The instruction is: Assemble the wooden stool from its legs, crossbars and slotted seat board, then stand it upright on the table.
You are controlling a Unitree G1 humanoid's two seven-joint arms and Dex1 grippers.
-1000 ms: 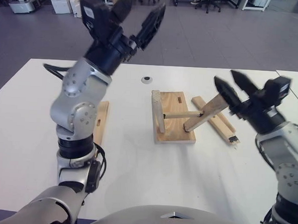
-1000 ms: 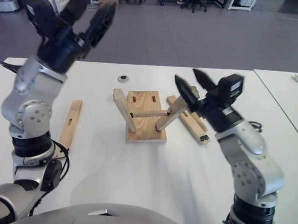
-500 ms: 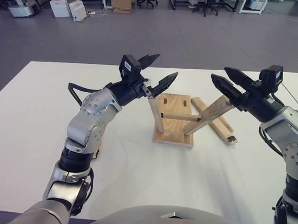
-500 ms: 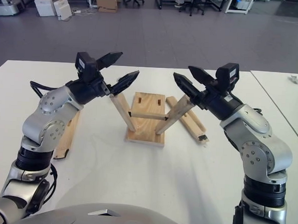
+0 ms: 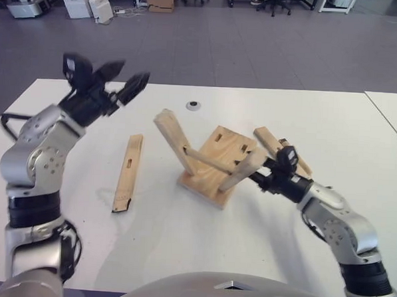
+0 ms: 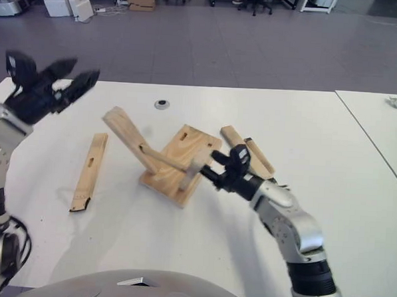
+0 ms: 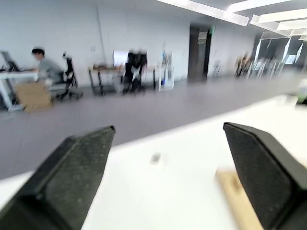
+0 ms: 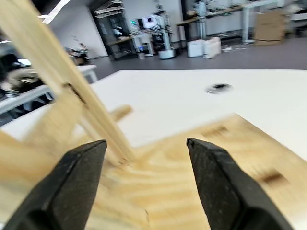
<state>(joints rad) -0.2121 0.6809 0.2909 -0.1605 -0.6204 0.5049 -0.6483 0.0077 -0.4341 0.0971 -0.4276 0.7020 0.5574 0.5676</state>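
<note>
White table [image 5: 180,247] bears loose leg [image 5: 128,171], black disc [image 5: 195,106], part-built stool [image 5: 207,182]; left claw [image 5: 132,72], right claw [image 8: 146,143] both released.

Loose leg [image 5: 127,173] left of seat board [image 5: 226,150], second leg [image 5: 269,139] right of it

Seat board [image 8: 273,153], beneath the right end effector [image 8: 146,142]: pale bare wood, grain lines plain, matt, no varnish sheen.
Leg [image 8: 53,57], just beside one of its fingers [image 8: 72,191]: same light wood, smooth faces, matt.
Loose slotted leg [image 5: 127,171], lying apart from the left end effector [image 5: 125,77]: same raw wood; the end farthest from that end effector is darker.
Fingers on both end effectors: black plastic, matt, finely grained surface.
Counter [image 5: 179,254]: white, smooth, faint sheen.
Small disc [image 5: 195,106] on the counter, between the two end effectors and farther off: dark centre, paler rim; material cannot be told.
</note>
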